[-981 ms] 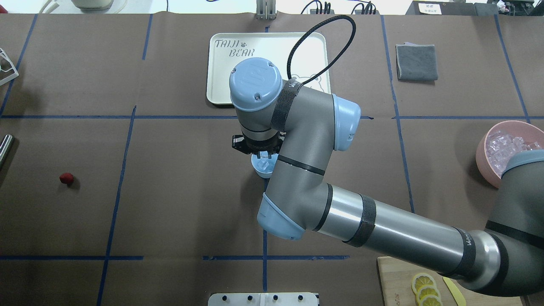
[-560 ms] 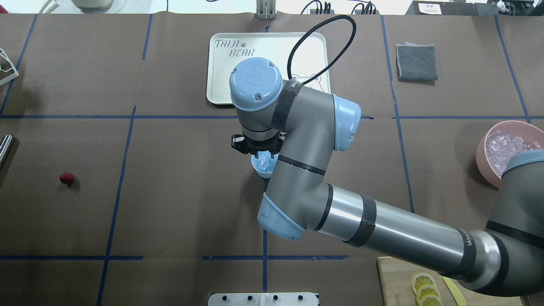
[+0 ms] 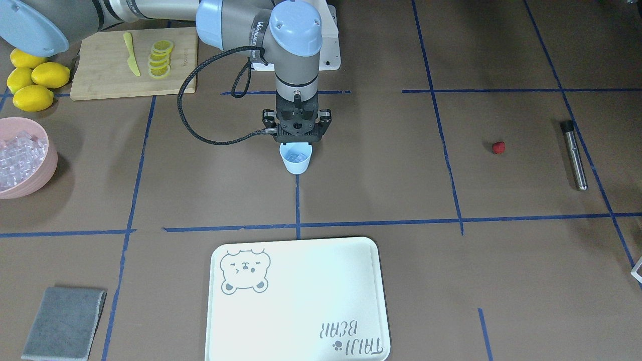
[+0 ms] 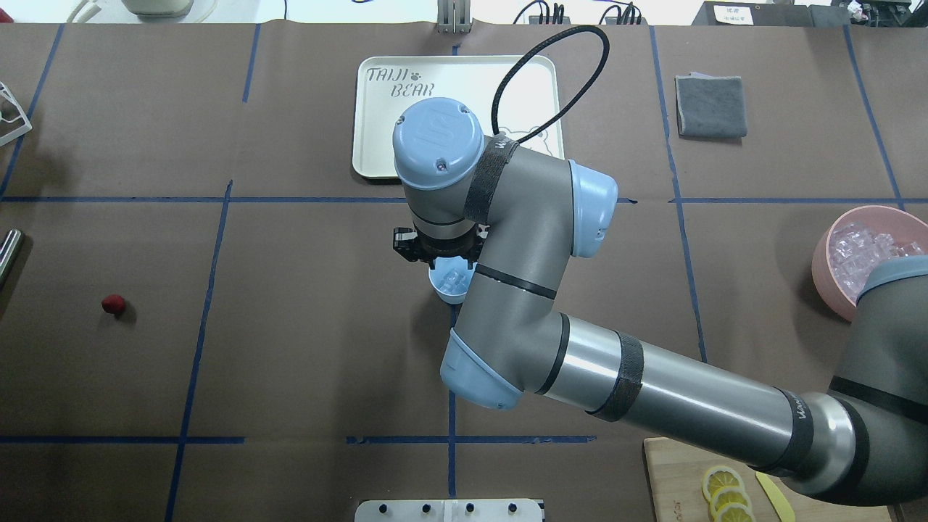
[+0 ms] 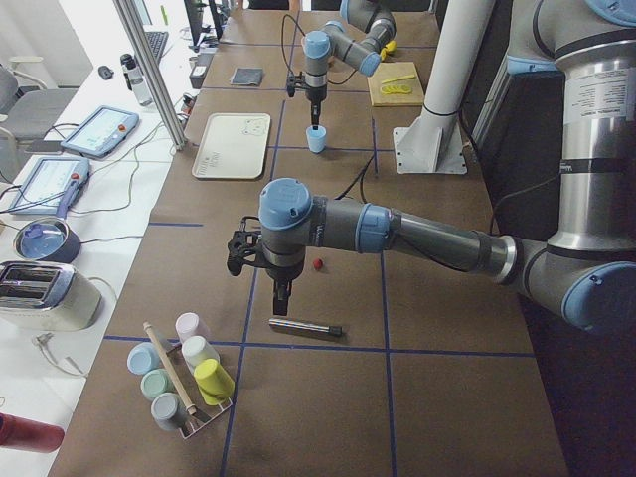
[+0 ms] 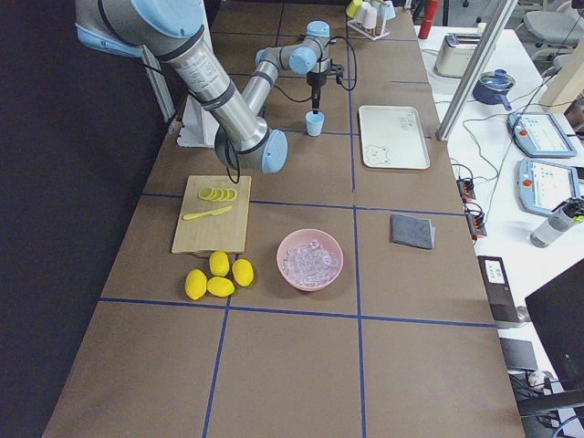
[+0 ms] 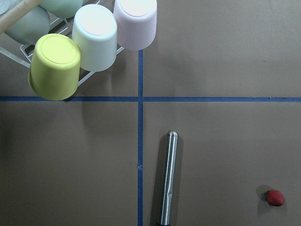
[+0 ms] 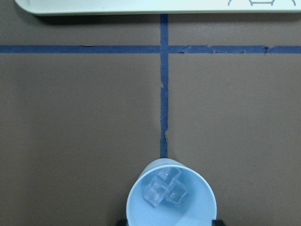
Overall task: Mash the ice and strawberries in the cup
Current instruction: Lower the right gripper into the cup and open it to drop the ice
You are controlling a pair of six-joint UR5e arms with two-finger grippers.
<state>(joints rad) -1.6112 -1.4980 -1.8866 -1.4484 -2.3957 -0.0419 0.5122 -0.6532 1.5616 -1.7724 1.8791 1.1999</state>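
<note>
The pale blue cup [image 3: 296,160] stands at the table's middle with three ice cubes [image 8: 164,189] inside. My right gripper [image 3: 296,142] hangs straight above the cup, open, fingers spread narrower than the rim and holding nothing. More ice [image 3: 15,150] fills the pink bowl [image 4: 823,264]. The strawberry [image 4: 112,304] lies alone on the mat far to the left, also in the left wrist view as strawberry [image 7: 275,197]. My left gripper [image 5: 281,298] hovers near it, holding nothing, but seen only from the side, so I cannot tell whether it is open.
A steel rod [image 7: 167,181] lies beside the strawberry. A rack of upturned cups [image 7: 94,37] is at the left end. A white tray [image 4: 377,123] sits beyond the cup, a grey cloth [image 4: 710,106] at far right, and a cutting board with lemon slices [image 3: 160,57] and whole lemons [image 3: 32,82] nearby.
The right gripper has risen slightly above the cup, and the ice cubes now lie settled inside it. The strawberry has not moved.
</note>
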